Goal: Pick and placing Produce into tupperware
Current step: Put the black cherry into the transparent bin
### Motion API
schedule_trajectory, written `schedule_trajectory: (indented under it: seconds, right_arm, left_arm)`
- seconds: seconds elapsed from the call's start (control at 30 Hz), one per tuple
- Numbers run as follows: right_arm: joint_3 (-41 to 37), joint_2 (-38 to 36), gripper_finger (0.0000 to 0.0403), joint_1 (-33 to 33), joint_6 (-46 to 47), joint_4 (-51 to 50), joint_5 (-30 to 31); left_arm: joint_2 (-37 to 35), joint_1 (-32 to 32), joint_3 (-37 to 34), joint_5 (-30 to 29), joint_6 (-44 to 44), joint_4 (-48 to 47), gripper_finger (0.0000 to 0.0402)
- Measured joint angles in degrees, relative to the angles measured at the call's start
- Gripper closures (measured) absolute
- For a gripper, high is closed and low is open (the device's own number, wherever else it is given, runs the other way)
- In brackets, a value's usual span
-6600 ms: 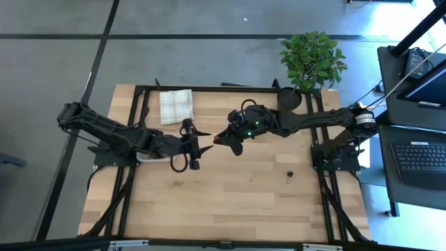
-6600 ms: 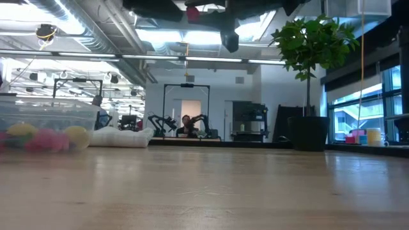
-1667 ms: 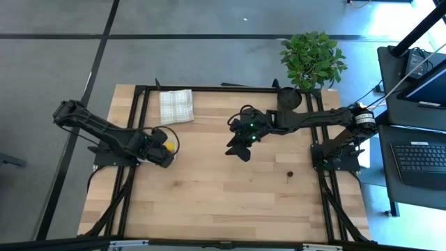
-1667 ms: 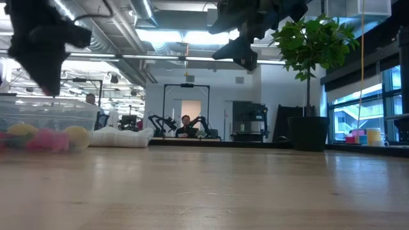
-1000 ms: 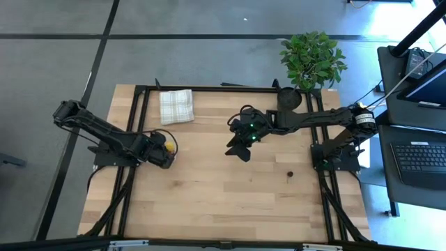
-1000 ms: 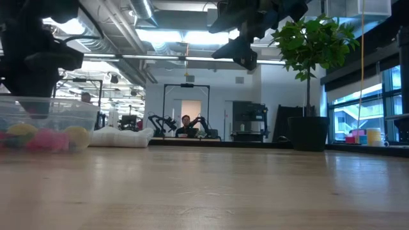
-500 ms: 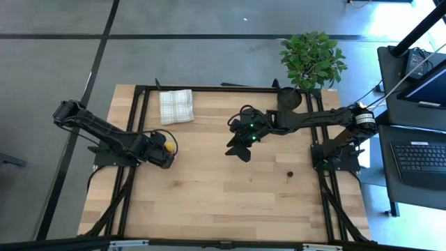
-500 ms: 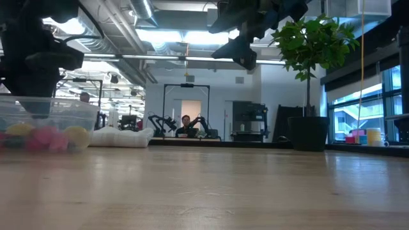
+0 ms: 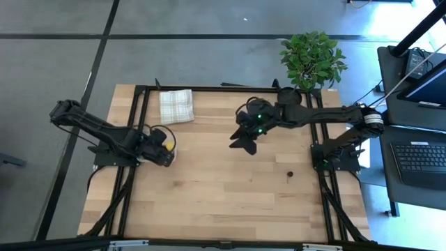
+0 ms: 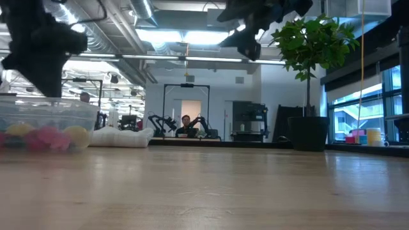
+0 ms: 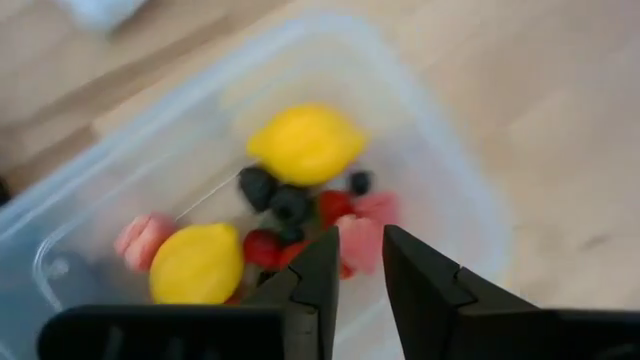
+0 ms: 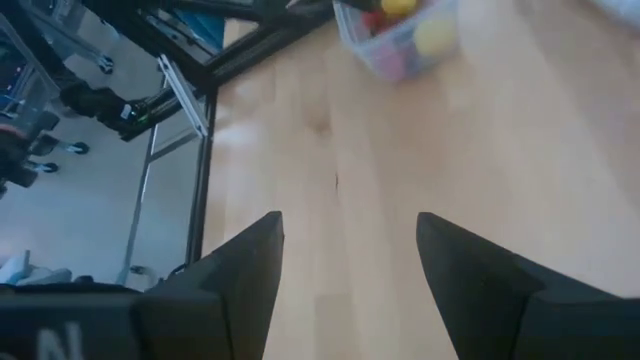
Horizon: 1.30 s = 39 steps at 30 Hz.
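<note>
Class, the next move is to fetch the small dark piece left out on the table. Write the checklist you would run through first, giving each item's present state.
1. Left tool empty: ok, nothing between its narrowly parted fingers above the tupperware.
2. Produce already placed lies inside the tupperware: ok, two lemons plus red and dark pieces.
3. Right tool open and empty: ok, fingers wide apart over bare wood.
4. Dark piece free to reach: ok, alone on the table, nothing beside it.
5. Right tool lined up over it: not ok, it hangs mid-table, nearer the plant pot.
6. Whether the piece would roll: cannot tell.

left gripper (image 11: 360, 262) lowered (jaws narrower), right gripper (image 9: 245, 145) shifted
</note>
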Motion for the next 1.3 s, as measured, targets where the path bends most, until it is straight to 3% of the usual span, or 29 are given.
schedule_trajectory:
  seconds: [0.3,0.57,0.8,0.97,1.3]
  right_arm:
    - [0.0,-6.38,0.0171,-0.48,-7.2,-4.94,0.73]
    - [0.0,-10.39,0.0171,-0.42,-8.08,-22.41,10.04]
    - [0.0,-10.78,0.0171,-0.39,-0.61,-37.59,12.96]
    - [-0.02,-10.78,0.0171,-0.39,8.33,-49.07,18.07]
    - [-8.1,-11.21,0.0171,2.7,25.29,-53.85,18.51]
  left_arm:
    - [-2.33,0.0,5.78,-3.14,12.89,3.89,0.0332]
    - [-0.63,0.0,5.71,-4.29,23.6,16.66,0.0247]
    - [0.64,0.0,5.67,-10.82,39.93,34.28,0.0188]
    - [1.03,0.31,5.64,-10.57,50.12,45.67,0.0177]
    - [3.77,0.92,5.64,-9.12,52.77,50.79,0.0183]
